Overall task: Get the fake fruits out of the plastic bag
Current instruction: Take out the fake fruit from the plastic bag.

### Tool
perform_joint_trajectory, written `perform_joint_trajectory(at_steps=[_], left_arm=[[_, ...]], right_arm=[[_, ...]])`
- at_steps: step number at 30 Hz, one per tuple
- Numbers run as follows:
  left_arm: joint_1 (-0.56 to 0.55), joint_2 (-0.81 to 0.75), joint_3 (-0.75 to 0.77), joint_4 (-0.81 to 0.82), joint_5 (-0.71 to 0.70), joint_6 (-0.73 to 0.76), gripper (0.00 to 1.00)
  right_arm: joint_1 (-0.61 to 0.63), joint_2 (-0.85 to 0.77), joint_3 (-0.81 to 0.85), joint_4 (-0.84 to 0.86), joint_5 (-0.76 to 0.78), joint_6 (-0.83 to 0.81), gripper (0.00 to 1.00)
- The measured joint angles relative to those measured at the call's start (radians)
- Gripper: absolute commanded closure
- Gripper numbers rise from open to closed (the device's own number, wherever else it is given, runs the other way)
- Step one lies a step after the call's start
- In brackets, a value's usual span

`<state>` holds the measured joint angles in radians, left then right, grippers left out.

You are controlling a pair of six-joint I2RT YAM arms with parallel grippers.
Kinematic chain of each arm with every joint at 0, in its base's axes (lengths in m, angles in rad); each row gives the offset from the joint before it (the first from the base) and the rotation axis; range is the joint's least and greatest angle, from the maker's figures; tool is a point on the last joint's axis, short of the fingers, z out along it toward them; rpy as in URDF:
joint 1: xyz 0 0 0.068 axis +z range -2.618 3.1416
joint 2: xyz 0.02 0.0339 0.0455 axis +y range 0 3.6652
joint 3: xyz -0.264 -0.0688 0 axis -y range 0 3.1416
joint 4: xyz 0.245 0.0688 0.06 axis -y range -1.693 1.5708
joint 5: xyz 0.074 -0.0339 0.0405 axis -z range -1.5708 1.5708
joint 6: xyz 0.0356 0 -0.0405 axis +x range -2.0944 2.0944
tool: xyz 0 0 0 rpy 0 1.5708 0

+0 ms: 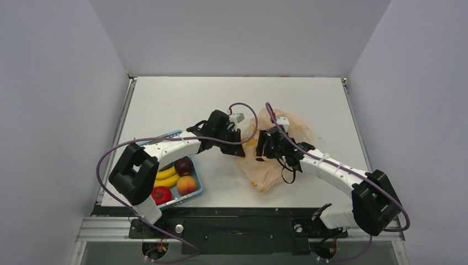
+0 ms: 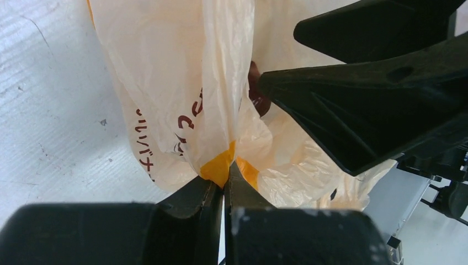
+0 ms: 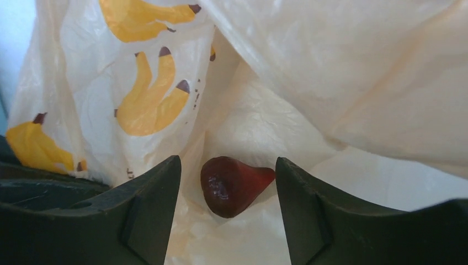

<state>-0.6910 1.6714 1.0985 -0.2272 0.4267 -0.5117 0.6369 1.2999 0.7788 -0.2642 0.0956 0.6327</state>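
Left fingers were clamped tight on a fold of the plastic bag, pinching it at a yellow printed patch. Right fingers were spread wide inside the bag opening, one on each side of a red-orange pointed fake fruit, with a gap on both sides. The fruit lay on the bag's inner film. The bag sat mid-bench between the arms. Blue basket at the near left held bananas, a peach, a red round fruit and a dark round fruit.
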Motion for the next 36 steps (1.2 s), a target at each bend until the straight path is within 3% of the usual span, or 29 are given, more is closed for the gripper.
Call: perform_joint_trajectory(at_steps=[9, 16, 25, 30, 36], left_arm=[[0.0, 0.013, 0.002, -0.032, 0.01, 0.0, 1.0], [0.0, 0.013, 0.002, -0.04, 0.013, 0.0, 1.0], [0.008, 0.013, 0.002, -0.054, 0.012, -0.002, 1.0], [0.008, 0.013, 0.005, -0.056, 0.012, -0.004, 1.0], [0.012, 0.013, 0.015, -0.061, 0.02, -0.003, 1.0]], right_arm=[[0.072, 0.103, 0.002, -0.002, 0.004, 0.005, 0.23], [0.123, 0.128, -0.023, -0.002, 0.07, -0.01, 0.24], [0.13, 0.255, -0.036, 0.073, 0.155, -0.022, 0.48], [0.13, 0.26, -0.036, 0.093, 0.169, -0.029, 0.79], [0.13, 0.208, -0.036, 0.075, 0.197, -0.054, 0.98]])
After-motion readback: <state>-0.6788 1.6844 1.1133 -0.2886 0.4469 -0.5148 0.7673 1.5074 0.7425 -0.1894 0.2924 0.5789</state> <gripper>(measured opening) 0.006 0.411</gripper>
